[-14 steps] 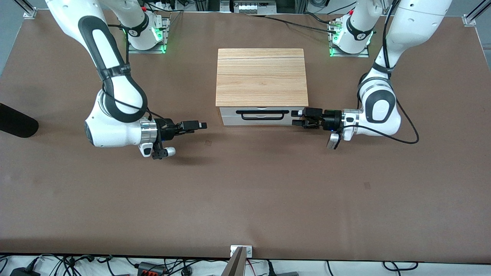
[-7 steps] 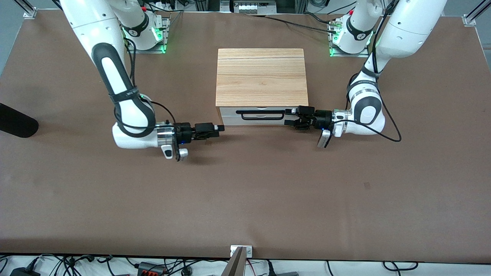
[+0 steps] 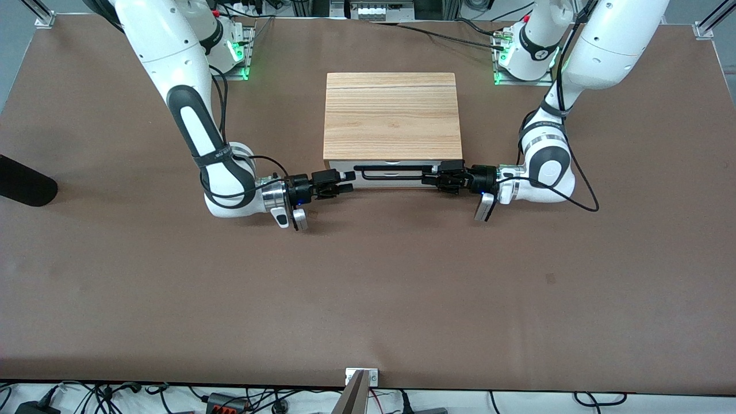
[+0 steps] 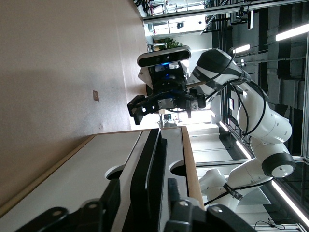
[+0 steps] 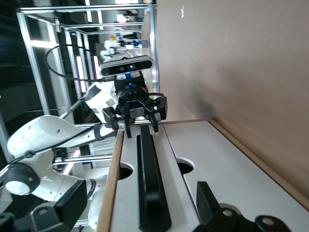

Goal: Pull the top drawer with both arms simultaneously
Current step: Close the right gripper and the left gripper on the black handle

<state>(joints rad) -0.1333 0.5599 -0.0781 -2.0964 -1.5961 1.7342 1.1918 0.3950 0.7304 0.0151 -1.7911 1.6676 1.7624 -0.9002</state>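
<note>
Front view shows the light-wood cabinet (image 3: 393,115) mid-bench (image 3: 368,287), its top drawer (image 3: 391,172) closed, white front facing the camera. The left claw (image 3: 432,175) sits at the black bar handle's (image 3: 394,171) end toward the left arm, fingers (image 4: 108,203) straddling the bar, narrowed around it. The right claw (image 3: 344,183) hovers at the opposite end, spread wide, not gripping. Nothing else crowds the drawer front.
</note>
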